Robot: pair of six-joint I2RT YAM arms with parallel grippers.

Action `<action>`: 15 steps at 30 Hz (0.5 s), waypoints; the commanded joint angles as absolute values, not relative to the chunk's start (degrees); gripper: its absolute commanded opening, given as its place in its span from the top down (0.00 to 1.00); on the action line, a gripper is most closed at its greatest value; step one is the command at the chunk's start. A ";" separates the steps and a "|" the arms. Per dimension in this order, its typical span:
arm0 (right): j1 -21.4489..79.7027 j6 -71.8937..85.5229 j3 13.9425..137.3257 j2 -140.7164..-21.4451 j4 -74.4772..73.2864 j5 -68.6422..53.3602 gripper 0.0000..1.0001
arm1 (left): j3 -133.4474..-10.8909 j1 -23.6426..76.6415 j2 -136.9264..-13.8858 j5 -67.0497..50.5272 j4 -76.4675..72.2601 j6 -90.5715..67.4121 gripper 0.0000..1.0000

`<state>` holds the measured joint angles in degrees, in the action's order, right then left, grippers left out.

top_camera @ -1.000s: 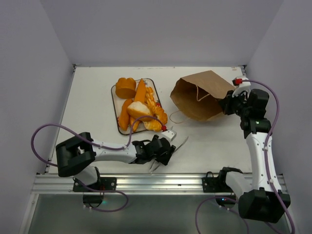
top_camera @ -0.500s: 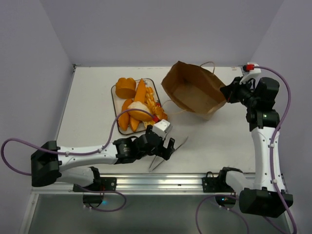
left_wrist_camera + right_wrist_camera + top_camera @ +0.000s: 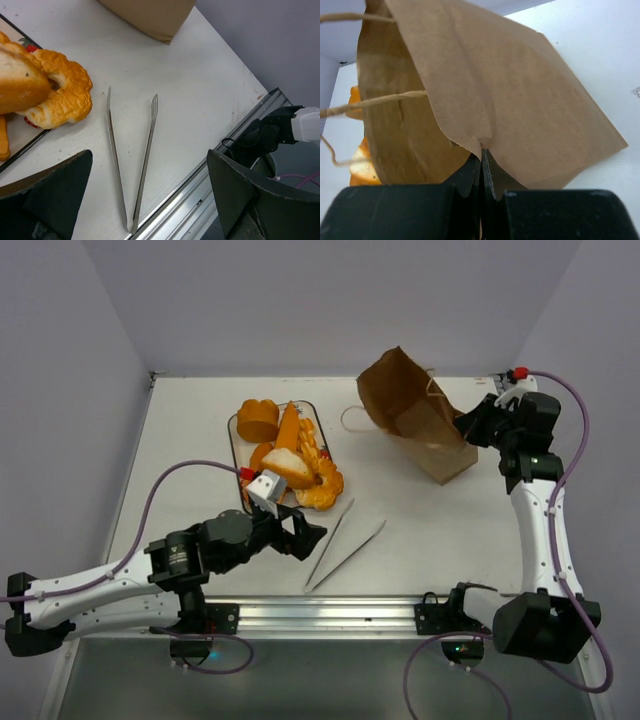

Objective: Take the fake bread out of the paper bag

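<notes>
The brown paper bag stands tilted at the back right, its loop handles hanging toward the tray. My right gripper is shut on the bag's edge and holds it up. Several pieces of glossy orange fake bread lie piled on the strawberry tray at the back centre. A braided ring and a white-faced roll show in the left wrist view. My left gripper is open and empty, just in front of the tray and left of the tongs.
Silver metal tongs lie open on the table in front of the tray, also seen in the left wrist view. The aluminium rail runs along the table's near edge. Walls close in the left, back and right.
My right gripper turned the tipped bag more upright and swung it back and right. My left arm pulled back left off the tongs, which now lie free on the table.
</notes>
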<state>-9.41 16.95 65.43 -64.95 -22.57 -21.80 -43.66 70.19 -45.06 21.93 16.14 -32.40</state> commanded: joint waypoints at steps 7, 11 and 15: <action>-12.74 27.41 65.83 -68.12 -21.53 -22.32 0.99 | -39.73 70.40 -36.84 26.45 22.76 -36.82 0.00; -13.71 32.07 67.32 -68.20 -21.71 -24.69 0.99 | -38.85 70.31 -34.63 26.72 23.03 -37.44 0.00; -14.85 33.66 67.24 -68.55 -21.88 -25.13 0.99 | -38.93 70.40 -32.96 27.42 24.60 -37.97 0.01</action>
